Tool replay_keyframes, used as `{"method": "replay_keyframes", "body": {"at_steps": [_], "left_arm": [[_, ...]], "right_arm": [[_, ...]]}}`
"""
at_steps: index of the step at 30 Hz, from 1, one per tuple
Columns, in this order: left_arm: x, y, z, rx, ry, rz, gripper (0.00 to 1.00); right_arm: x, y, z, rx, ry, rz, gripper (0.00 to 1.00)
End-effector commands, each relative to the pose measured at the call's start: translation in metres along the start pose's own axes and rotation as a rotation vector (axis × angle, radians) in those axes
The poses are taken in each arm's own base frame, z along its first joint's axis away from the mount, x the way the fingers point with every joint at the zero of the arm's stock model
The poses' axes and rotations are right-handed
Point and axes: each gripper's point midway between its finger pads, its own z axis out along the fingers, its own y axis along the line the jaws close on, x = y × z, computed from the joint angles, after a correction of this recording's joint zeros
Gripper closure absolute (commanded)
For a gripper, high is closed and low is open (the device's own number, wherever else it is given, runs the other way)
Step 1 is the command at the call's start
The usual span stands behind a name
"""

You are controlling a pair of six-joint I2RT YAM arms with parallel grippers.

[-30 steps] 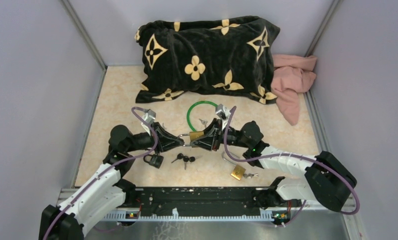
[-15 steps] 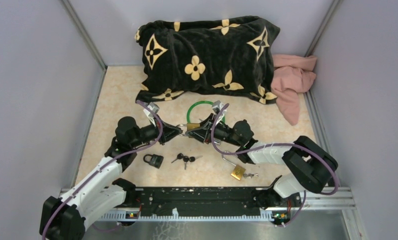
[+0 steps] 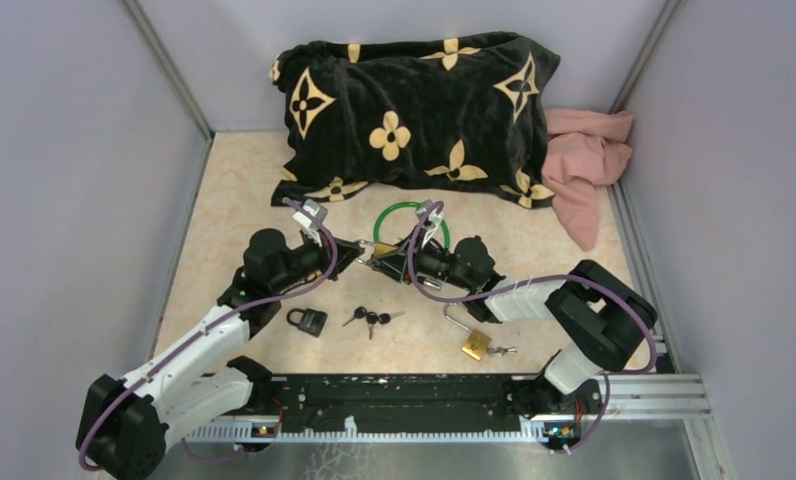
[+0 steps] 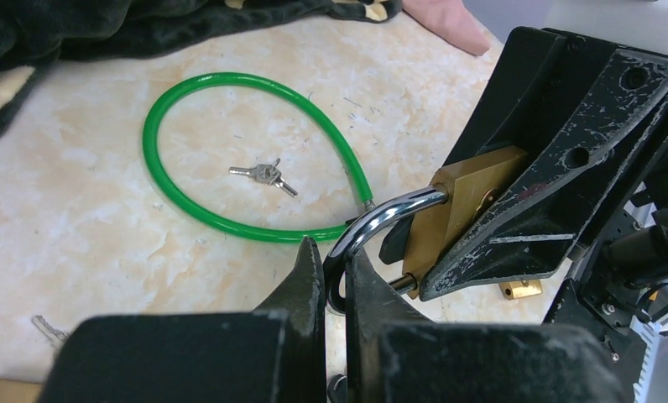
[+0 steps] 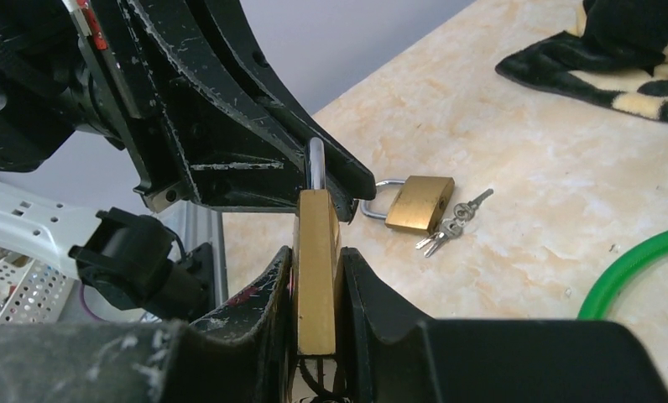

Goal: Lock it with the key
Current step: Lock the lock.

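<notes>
A brass padlock (image 3: 382,256) hangs above the table between both grippers. My right gripper (image 3: 398,258) is shut on its brass body (image 5: 316,252), seen edge-on between the fingers. My left gripper (image 3: 362,252) is shut on its chrome shackle (image 4: 379,220), which has both legs in the body (image 4: 472,195). In the left wrist view my left gripper (image 4: 331,253) pinches the shackle's bend. A bunch of small keys (image 4: 263,173) lies inside a green cable loop (image 4: 188,201). No key shows in the held padlock.
A black padlock (image 3: 307,320) and dark-headed keys (image 3: 372,318) lie near the front. A second brass padlock (image 3: 476,344) with keys (image 5: 448,222) lies at the front right. A black flowered cushion (image 3: 414,105) and a pink cloth (image 3: 582,165) are at the back.
Both grippers have carried the brass padlock away from the arm bases toward the green loop, holding it the same way. The items on the table have not moved.
</notes>
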Motion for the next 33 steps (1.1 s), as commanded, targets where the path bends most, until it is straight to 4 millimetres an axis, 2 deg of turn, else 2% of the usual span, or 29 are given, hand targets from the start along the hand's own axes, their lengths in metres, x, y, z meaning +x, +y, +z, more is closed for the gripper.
{"method": "replay_keyframes", "body": {"at_steps": [1, 9, 12, 14, 18, 24, 29, 33], "left_arm": [[0.004, -0.159, -0.040, 0.730, 0.092, -0.030, 1.00], [0.002, -0.179, -0.048, 0.830, 0.073, -0.029, 1.00], [-0.014, -0.187, -0.052, 0.863, 0.001, -0.006, 1.00], [-0.021, -0.190, -0.054, 0.876, -0.021, 0.000, 1.00], [-0.014, -0.195, -0.057, 0.899, 0.016, -0.029, 1.00], [-0.011, -0.201, -0.059, 0.923, 0.024, -0.035, 1.00], [-0.019, -0.205, -0.062, 0.942, -0.021, -0.006, 1.00], [-0.042, -0.214, -0.068, 0.977, -0.111, 0.072, 1.00]], "right_arm": [[-0.034, 0.052, 0.041, -0.135, -0.040, -0.002, 1.00], [-0.060, 0.031, 0.057, -0.058, -0.099, 0.001, 1.00], [-0.057, 0.026, 0.063, -0.048, -0.080, 0.007, 1.00], [-0.049, 0.015, 0.065, -0.013, -0.061, 0.006, 1.00], [-0.047, -0.005, 0.070, 0.025, -0.062, 0.012, 1.00], [-0.068, -0.008, 0.098, 0.014, -0.074, -0.027, 1.00], [-0.060, -0.017, 0.109, 0.020, -0.055, -0.022, 1.00], [-0.039, -0.029, 0.111, 0.041, -0.010, -0.007, 1.00]]}}
